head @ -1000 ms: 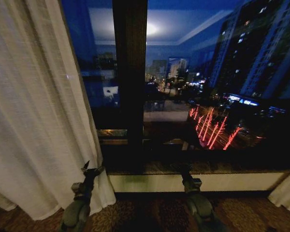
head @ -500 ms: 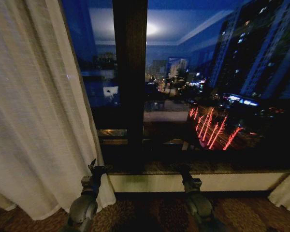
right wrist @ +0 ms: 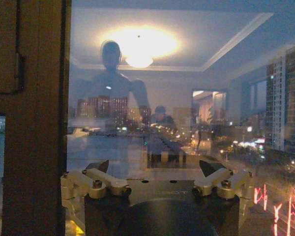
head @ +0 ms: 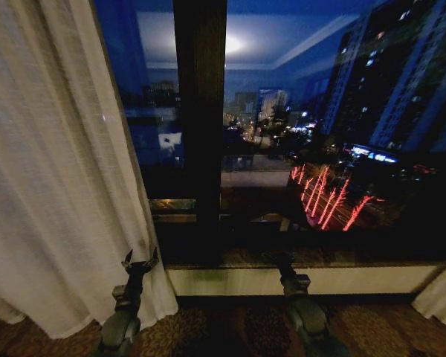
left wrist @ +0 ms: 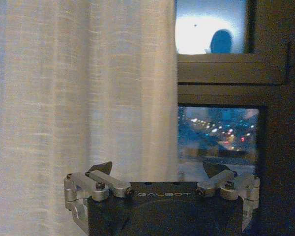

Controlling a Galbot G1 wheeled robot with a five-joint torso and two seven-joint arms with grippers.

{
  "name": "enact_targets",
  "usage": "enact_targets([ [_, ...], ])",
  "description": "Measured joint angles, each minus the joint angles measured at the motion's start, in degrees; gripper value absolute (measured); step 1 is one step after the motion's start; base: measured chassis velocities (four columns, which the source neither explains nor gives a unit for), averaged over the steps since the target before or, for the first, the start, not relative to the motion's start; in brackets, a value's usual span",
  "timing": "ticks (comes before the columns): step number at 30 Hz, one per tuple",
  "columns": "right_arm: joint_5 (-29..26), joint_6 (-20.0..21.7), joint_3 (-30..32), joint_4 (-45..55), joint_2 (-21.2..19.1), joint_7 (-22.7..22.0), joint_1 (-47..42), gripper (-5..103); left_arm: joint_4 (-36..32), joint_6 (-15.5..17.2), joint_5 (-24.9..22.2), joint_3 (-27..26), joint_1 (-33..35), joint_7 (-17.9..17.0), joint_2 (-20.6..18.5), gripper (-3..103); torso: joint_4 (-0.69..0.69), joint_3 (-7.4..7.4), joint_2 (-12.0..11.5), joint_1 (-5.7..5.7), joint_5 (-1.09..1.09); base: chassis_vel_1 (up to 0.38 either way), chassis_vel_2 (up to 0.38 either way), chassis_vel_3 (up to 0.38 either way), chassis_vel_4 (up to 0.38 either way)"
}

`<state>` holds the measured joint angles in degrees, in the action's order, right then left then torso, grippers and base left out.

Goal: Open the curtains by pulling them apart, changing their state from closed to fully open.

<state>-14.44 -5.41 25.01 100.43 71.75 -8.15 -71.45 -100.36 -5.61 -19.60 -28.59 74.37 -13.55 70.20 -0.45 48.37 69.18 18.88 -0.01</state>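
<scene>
left tool (head: 139, 259): fingers spread, empty, just beside left sheer curtain (head: 52, 171) edge; has dropped back since half a second ago | right tool (head: 281, 259): spread, empty, below window glass | right curtain (head: 440, 294) far from mullion | judgement: curtains released, near fully open

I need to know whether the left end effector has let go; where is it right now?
In the head view the left end effector sits low on the left, open and empty, beside the inner edge of the left curtain, below the window frame.
</scene>
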Motion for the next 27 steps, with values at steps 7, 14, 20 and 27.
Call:
enact_targets([
  [7, 0.0, 0.0, 0.0, 0.0, 0.0, 0.0, 0.0, 100, -7.8, 5.4, -2.3, -2.8, 0.0, -0.8, -2.4, 100, -0.02, 0.0, 0.0, 0.01, 0.03, 0.0, 0.0, 0.0, 0.0],
  [14, 0.0, 0.0, 0.0, 0.0, 0.0, 0.0, 0.0, 100, -5.1, 2.0, -1.6, -5.4, 1.8, 1.7, -3.8, 100, 0.0, 0.0, 0.0, 0.01, -0.02, 0.0, 0.0, 0.0, 0.0],
  [20, 0.0, 0.0, 0.0, 0.0, 0.0, 0.0, 0.0, 100, -1.9, -2.5, -0.9, -5.4, 2.2, 3.0, -3.4, 100, 0.0, 0.0, 0.0, 0.01, 0.01, 0.0, 0.0, 0.0, 0.0],
  [27, 0.0, 0.0, 0.0, 0.0, 0.0, 0.0, 0.0, 100, -0.4, -2.8, -0.8, -4.8, 1.3, 3.0, -3.5, 100, 0.0, 0.0, 0.0, 0.01, 0.01, 0.0, 0.0, 0.0, 0.0],
])
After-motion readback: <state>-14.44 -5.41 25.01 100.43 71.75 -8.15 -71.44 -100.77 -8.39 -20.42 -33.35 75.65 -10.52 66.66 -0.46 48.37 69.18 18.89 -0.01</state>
